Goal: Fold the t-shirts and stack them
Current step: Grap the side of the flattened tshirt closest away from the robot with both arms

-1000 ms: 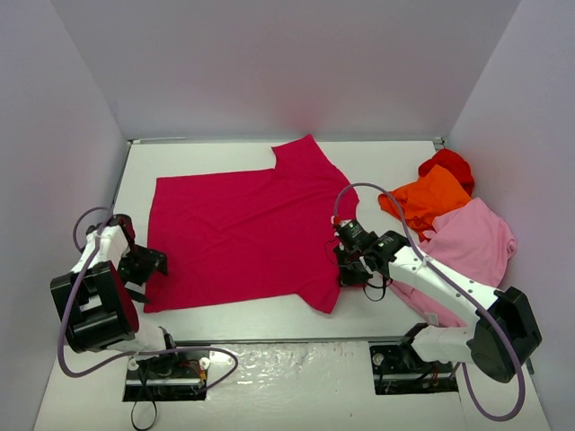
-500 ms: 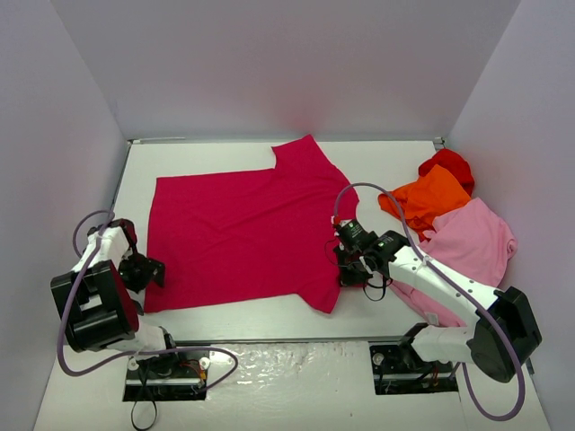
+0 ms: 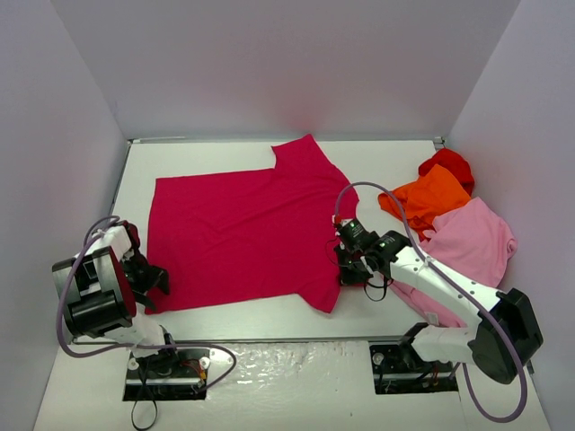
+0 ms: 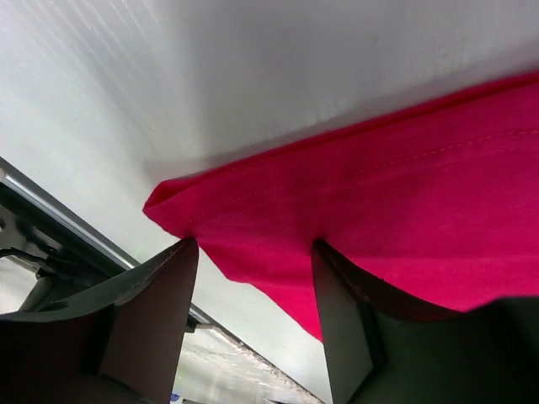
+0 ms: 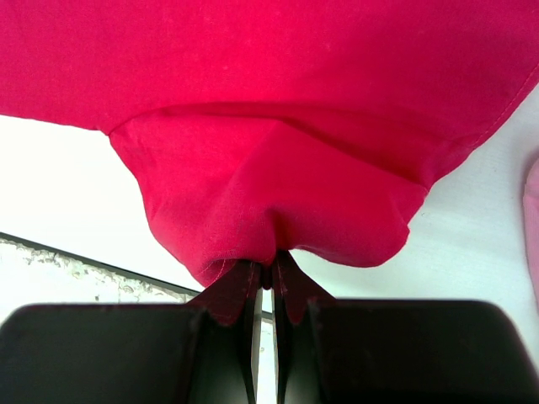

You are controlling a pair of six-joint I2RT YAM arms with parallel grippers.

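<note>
The crimson shirt is spread flat on the table. Its 4 o'clock sleeve is pinched tight in the right gripper, and its 8 o'clock corner is straddled by the half-open left gripper.

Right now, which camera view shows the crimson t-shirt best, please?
The top external view: the crimson t-shirt lies spread whole there. The left wrist view shows only a hem corner within the left tool; the right wrist view, a fold pinched by the right tool.
</note>
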